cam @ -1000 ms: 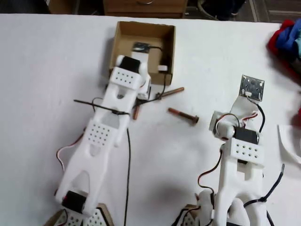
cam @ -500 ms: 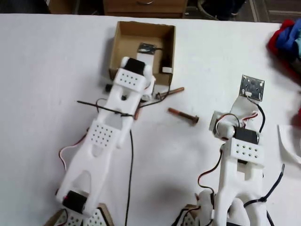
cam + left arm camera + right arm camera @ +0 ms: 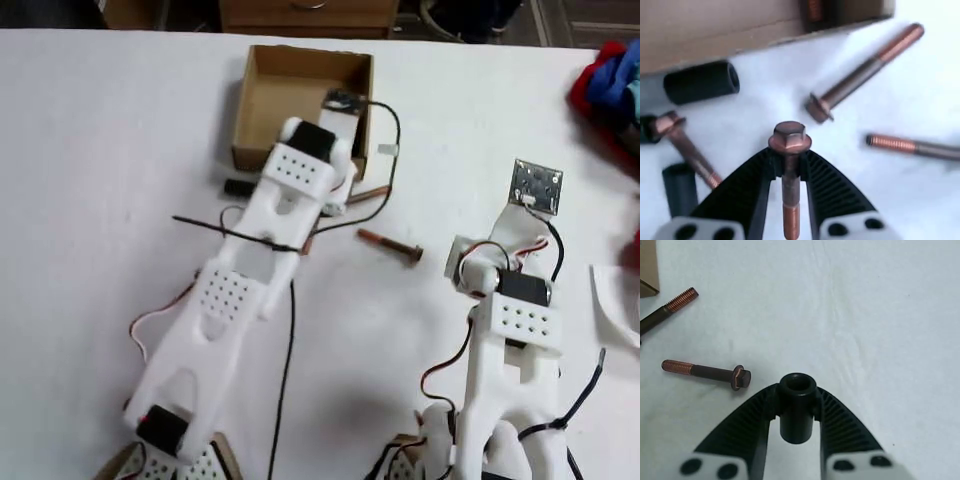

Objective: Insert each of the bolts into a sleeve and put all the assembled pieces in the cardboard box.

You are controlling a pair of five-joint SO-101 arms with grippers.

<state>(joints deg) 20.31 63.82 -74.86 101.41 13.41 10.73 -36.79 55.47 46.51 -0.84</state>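
As we are looking from above, a loose bolt (image 3: pixel 390 245) is lying near the cardboard box (image 3: pixel 283 100). In its wrist view, the left gripper (image 3: pixel 790 159) is clamping a copper bolt (image 3: pixel 789 138); in its own, the right gripper (image 3: pixel 797 399) is squeezing a black sleeve (image 3: pixel 797 416).

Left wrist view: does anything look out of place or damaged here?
Nothing stands out. The left gripper holds a bolt squarely; loose bolts and sleeves lie beside the cardboard box.
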